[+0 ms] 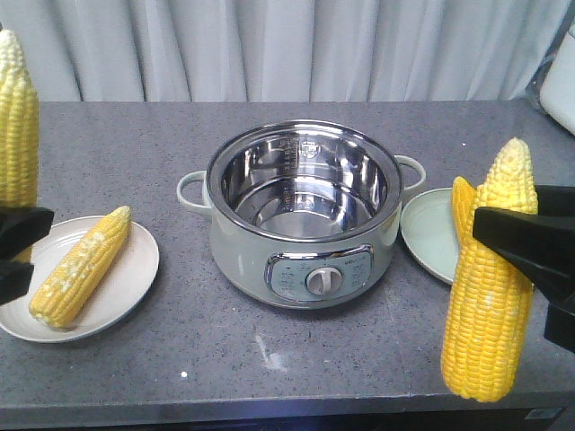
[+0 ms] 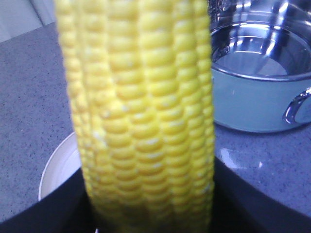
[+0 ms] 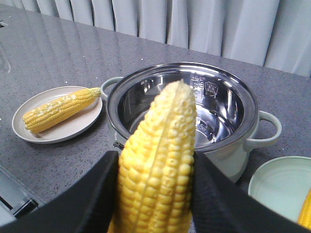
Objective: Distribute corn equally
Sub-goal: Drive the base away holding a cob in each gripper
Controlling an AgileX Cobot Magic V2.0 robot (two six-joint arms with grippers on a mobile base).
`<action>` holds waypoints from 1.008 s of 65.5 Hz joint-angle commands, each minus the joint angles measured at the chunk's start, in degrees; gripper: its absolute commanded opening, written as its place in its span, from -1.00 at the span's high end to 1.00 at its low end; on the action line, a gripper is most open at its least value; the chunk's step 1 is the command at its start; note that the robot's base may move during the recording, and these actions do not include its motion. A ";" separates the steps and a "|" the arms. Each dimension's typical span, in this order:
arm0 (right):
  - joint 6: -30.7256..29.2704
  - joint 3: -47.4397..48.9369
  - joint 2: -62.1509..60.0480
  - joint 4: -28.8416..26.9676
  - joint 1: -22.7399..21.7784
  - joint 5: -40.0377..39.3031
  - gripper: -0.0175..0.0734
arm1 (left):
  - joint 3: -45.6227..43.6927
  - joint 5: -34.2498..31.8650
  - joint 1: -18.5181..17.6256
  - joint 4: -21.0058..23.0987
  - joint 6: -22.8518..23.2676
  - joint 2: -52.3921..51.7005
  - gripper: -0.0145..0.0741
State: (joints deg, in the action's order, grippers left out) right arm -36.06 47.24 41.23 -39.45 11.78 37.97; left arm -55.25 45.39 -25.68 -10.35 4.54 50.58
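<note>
Each of my grippers holds one corn cob upright above the table. At the far left edge my left gripper is shut on a cob, and that cob fills the left wrist view. On the right, my right gripper is shut on a second cob, seen tip-up between black fingers. A third cob lies on the white plate at left. A fourth cob lies on the pale green plate at right, mostly hidden behind the held cob.
An electric pot with an empty steel bowl, side handles and a front dial stands mid-table between the plates. A grey curtain hangs behind the table. The table's front edge runs close below both grippers. A white object sits at the far right.
</note>
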 commanded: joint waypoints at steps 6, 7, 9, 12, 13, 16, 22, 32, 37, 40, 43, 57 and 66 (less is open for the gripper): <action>-0.37 1.57 -0.04 -1.76 -0.18 -3.32 0.19 | 3.44 -3.76 0.04 -0.06 0.00 -5.74 -0.01; -0.37 1.57 -0.04 -1.76 -0.18 -3.32 0.19 | 3.73 -3.68 0.04 -0.06 0.00 -6.06 -0.01; -0.37 1.57 -0.04 -1.76 -0.18 -3.32 0.19 | 4.31 -3.50 0.04 -0.06 0.00 -6.75 -0.01; -0.37 1.57 -0.04 -1.81 -0.18 -3.32 0.19 | 4.89 -2.77 0.04 -0.06 0.00 -7.27 -0.01; -0.37 1.57 -0.04 -1.81 -0.18 -3.32 0.19 | 4.95 -2.56 0.04 -0.06 0.00 -7.58 -0.01; -0.37 1.57 -0.04 -1.81 -0.18 -3.32 0.19 | 5.07 -1.23 0.04 -0.06 0.00 -7.71 -0.01; -0.37 1.57 -0.04 -1.81 -0.18 -3.27 0.19 | 4.95 0.58 0.04 -0.06 0.00 -7.64 -0.01; -0.37 1.57 -0.04 -1.81 -0.18 -3.27 0.19 | 4.95 1.47 0.04 -0.06 0.00 -7.57 -0.01; -0.37 1.57 -0.04 -1.81 -0.18 -3.27 0.19 | 4.95 1.47 0.04 -0.06 0.00 -7.57 -0.01; -0.37 1.57 -0.04 -1.81 -0.18 -3.27 0.19 | 4.95 1.47 0.04 -0.06 0.00 -7.57 -0.01; -0.37 1.57 -0.04 -1.81 -0.18 -3.27 0.19 | 4.95 1.47 0.04 -0.06 0.00 -7.57 -0.01; -0.37 1.57 -0.04 -1.81 -0.18 -3.27 0.19 | 4.95 1.47 0.04 -0.06 0.00 -7.57 -0.01; -0.37 1.57 -0.04 -1.81 -0.18 -3.27 0.19 | 4.95 1.47 0.04 -0.06 0.00 -7.57 -0.01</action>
State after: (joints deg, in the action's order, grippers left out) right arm -36.06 47.24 41.23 -39.45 11.78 37.97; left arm -48.97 50.19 -25.68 -10.20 4.54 43.23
